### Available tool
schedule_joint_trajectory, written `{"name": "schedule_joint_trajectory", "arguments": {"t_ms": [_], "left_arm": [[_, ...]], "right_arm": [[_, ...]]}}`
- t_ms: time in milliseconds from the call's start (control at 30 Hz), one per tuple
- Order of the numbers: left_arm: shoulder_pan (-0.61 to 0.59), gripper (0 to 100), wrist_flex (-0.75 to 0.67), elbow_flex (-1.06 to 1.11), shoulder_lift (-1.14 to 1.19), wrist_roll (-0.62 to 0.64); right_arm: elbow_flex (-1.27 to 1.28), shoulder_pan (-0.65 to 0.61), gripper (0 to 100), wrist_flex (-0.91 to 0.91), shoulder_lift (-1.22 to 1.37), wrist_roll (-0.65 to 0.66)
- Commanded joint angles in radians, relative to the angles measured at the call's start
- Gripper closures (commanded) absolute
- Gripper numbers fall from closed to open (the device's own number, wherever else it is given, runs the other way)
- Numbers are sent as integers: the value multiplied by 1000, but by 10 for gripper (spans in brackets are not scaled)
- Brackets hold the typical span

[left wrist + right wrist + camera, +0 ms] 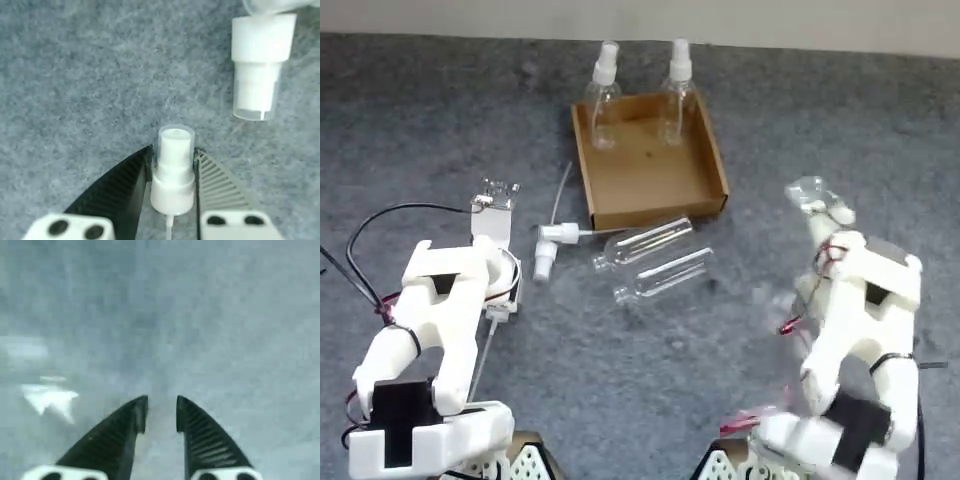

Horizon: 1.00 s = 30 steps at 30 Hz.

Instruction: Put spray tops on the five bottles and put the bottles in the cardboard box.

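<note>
Grey carpet [410, 110] covers the table. A shallow brown cardboard box [705, 150] sits at the far centre, its open side up.

The left arm [440, 320], white, lies extended forward on the box's left. The right arm [860, 310], white, lies extended forward on its right.

Two clear plastic bottles fitted with white spray tops [603, 95] [675, 88] stand upright along the far wall of the box, long axes vertical, tops uppermost. Two uncapped clear plastic bottles [645, 243] [665, 275] lie on the carpet just in front of the box. They are parallel, long axes diagonal, with open necks toward the left arm's side and bases toward the right.

Two loose white spray tops [560, 235] [542, 262] lie near those necks, between the bottles and the left arm; one appears close by in the left wrist view [257, 65].

The left gripper [173, 151] [496, 293] is clamped on a white spray top with a clear cap [172, 170]. The cap points away from the wrist and the thin tube trails back between the jaws.

The right gripper [161, 402] [812, 192] is well to the right of the box's near-right corner and nearer than it. Its jaws stand narrowly apart over bare carpet with nothing between them.
</note>
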Motion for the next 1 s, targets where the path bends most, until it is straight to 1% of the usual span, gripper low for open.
{"name": "schedule_joint_trajectory", "arguments": {"t_ms": [0, 133, 200, 300, 400, 533, 633, 733, 833, 967], "left_arm": [[-7, 986, -25, 5, -16, -6], [16, 986, -25, 7, -16, -6], [18, 986, -25, 7, -16, -6], [18, 986, -25, 7, -16, -6], [18, 986, -25, 8, -16, -6], [18, 986, -25, 8, -16, -6], [18, 986, -25, 8, -16, -6], [18, 986, -25, 8, -16, -8], [18, 986, -25, 8, -16, -9], [18, 986, -25, 8, -16, -11]], "right_arm": [[-21, 147, 933, -22, 30, 12], [-127, 262, 933, -28, 38, 6], [-163, 291, 932, -27, 33, 6], [-179, 288, 932, -8, 27, 5], [-196, 254, 928, 90, 24, 5], [-338, 137, 875, 266, -67, 5], [-360, 4, 856, 406, -193, 6], [-297, -168, 853, 516, -338, 17], [-173, -344, 852, 607, -458, 86], [-1, -527, 852, 668, -558, 132]]}}
